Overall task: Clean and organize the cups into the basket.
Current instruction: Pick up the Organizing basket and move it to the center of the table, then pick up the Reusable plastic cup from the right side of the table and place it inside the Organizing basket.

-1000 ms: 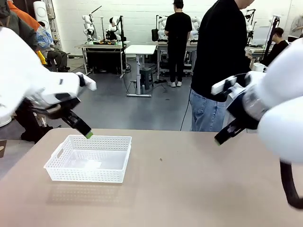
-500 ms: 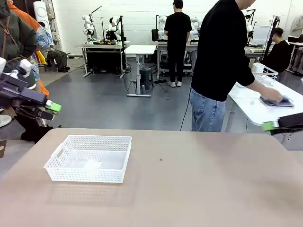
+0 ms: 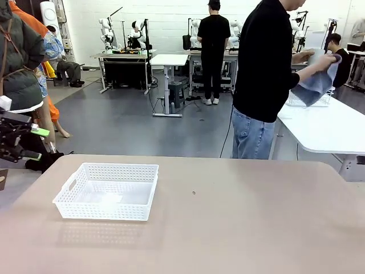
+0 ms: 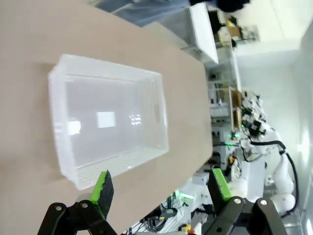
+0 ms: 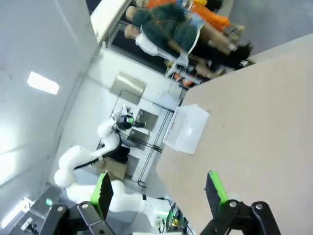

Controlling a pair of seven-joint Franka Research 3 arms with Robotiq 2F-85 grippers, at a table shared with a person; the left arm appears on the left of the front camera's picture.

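Observation:
The basket (image 3: 102,209), a low white mesh-walled one, stands empty on the left part of the tan table (image 3: 239,222). The cups are out of view. My left gripper (image 3: 36,143) hangs open off the table's left edge, level with the basket's far side and well clear of it. Its wrist view looks down between its green pads (image 4: 103,182) at the basket (image 4: 159,117), with the left gripper (image 4: 160,183) wide open and holding nothing. In its own wrist view my right gripper (image 5: 159,191) is open and holding nothing, high above the table, with the basket (image 5: 186,128) small and far off.
A person (image 3: 265,68) in a black top and jeans stands beyond the table's far edge, turned to a white side table (image 3: 325,128), and holds up a grey-blue cloth (image 3: 316,85). A small dark speck (image 3: 193,192) lies mid-table.
Both arms have swung outward off the table. The left gripper went from over the basket's far corner to the left edge; the right arm left the front view. The person lifted the cloth.

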